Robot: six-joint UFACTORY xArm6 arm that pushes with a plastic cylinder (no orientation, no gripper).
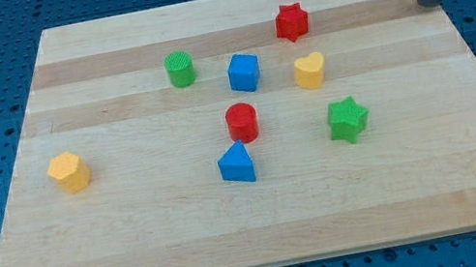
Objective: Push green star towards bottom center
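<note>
The green star (348, 119) lies on the wooden board, right of centre. My tip (430, 1) is at the board's top right corner, far up and to the right of the star and touching no block. A yellow heart (310, 71) sits just above the star. A red cylinder (242, 122) and a blue triangular block (238, 164) lie to the star's left.
A red star (292, 22) is near the top edge. A blue cube (244, 71) and a green cylinder (180, 69) lie in the upper middle. A yellow hexagonal block (69, 171) sits at the left. The board (266, 237) rests on a blue perforated table.
</note>
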